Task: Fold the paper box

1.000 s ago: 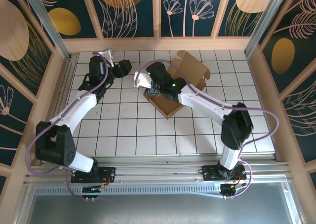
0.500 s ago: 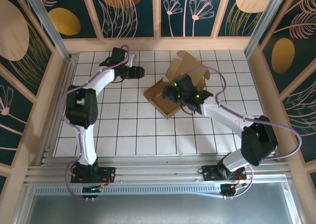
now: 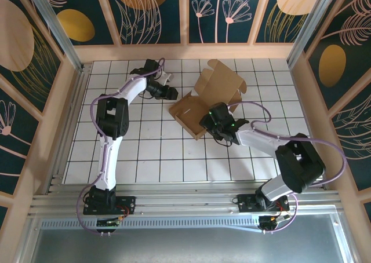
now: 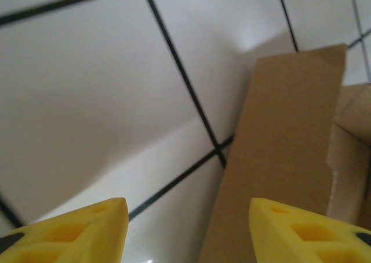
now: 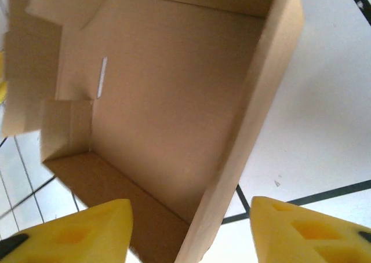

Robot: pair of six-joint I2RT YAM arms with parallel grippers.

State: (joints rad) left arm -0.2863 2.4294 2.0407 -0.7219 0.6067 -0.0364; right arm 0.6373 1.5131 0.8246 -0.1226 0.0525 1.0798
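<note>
The paper box (image 3: 194,109) is a brown cardboard tray with its lid flap (image 3: 221,82) standing up at the back, a little right of the table's middle. My left gripper (image 3: 171,93) hovers low at the tray's left corner. In the left wrist view it (image 4: 188,231) is open over white tile, with the box's outer wall (image 4: 284,159) just to its right. My right gripper (image 3: 207,123) is at the tray's near right wall. In the right wrist view it (image 5: 191,234) is open astride that wall (image 5: 255,118), one fingertip inside the tray and one outside.
White tiles with dark grid lines cover the table (image 3: 156,153). Wooden walls with painted panels close it in on three sides, and a metal rail (image 3: 185,202) runs along the near edge. Both arms reach inward toward the box.
My left gripper has swung right, from the far left tiles to the box's left corner. My right gripper has moved from the box's left side to its near right wall, jaws narrowing.
</note>
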